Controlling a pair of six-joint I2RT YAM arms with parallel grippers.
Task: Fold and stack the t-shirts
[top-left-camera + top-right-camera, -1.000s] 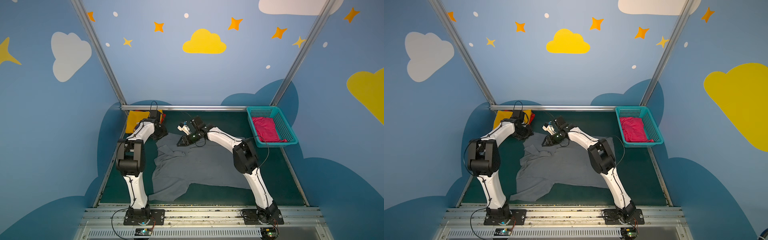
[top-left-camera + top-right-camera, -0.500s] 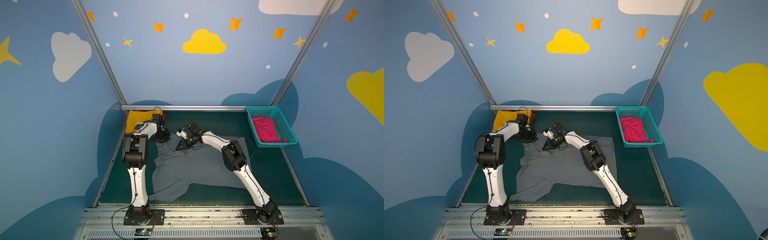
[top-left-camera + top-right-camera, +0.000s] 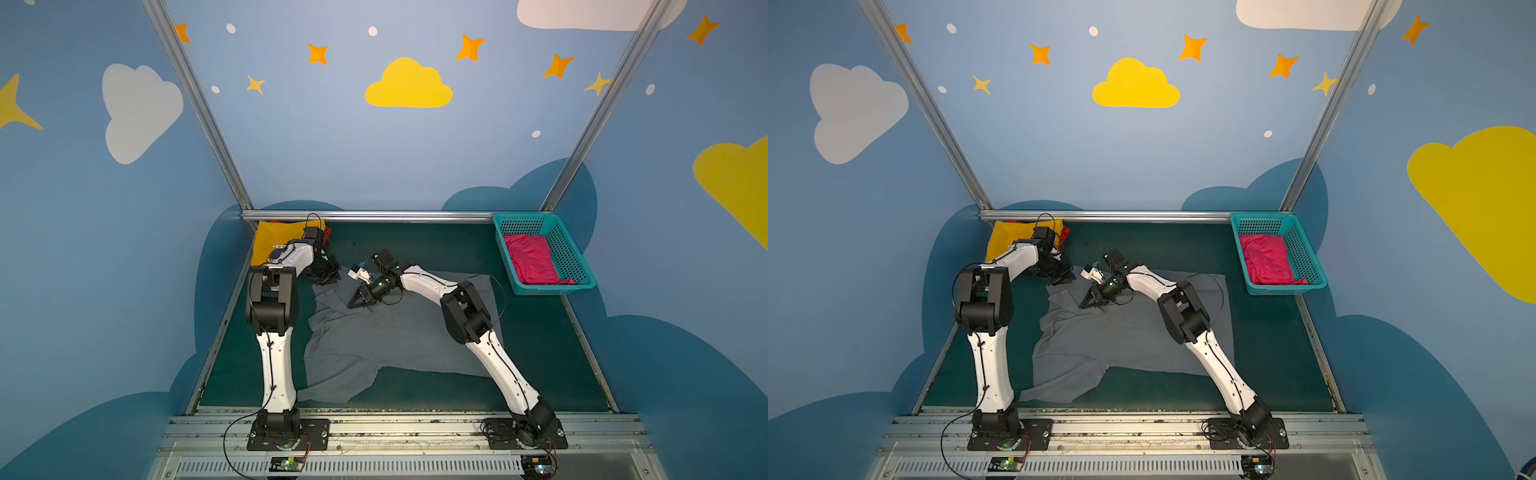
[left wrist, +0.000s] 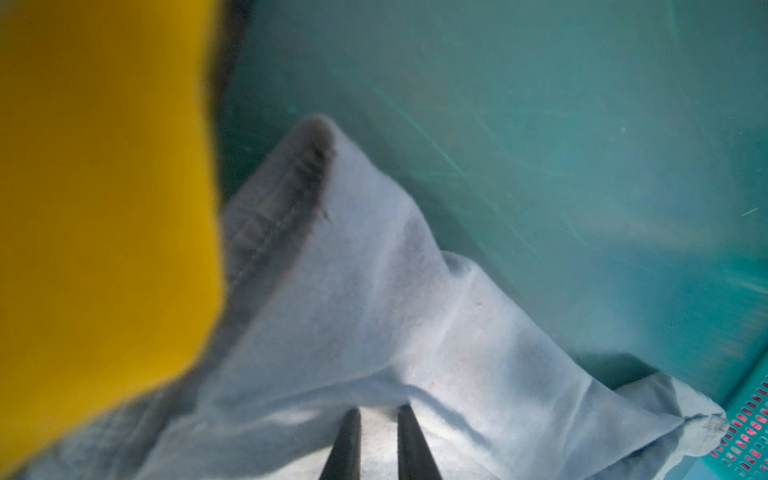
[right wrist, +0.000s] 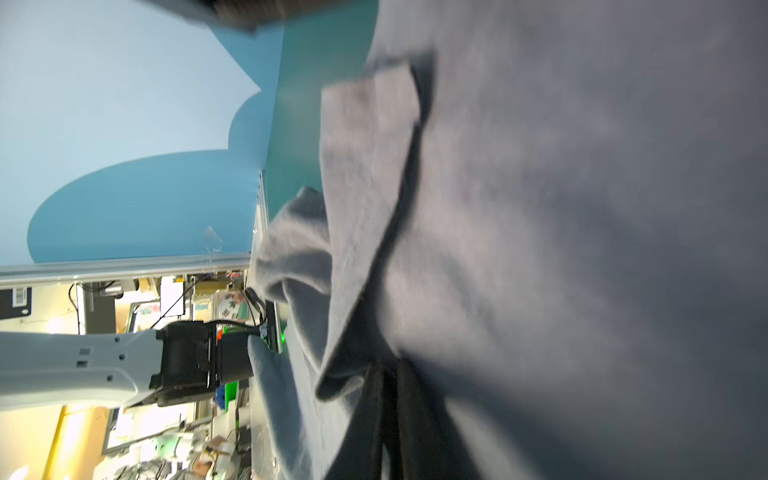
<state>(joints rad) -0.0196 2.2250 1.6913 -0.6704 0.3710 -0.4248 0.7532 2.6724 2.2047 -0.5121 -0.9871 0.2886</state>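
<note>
Nearest, the grey t-shirt lies rumpled on the mat. At its far edge the right gripper and left gripper each clamp its cloth. Beyond, the yellow t-shirt sits in the left corner and the pink t-shirt in the basket.

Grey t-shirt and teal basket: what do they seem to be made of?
The grey t-shirt looks like soft, matte knit cloth, probably cotton: it wrinkles, drapes, and shows a stitched hem in the left wrist view. The teal basket looks like rigid moulded plastic, with regular perforated walls.
</note>
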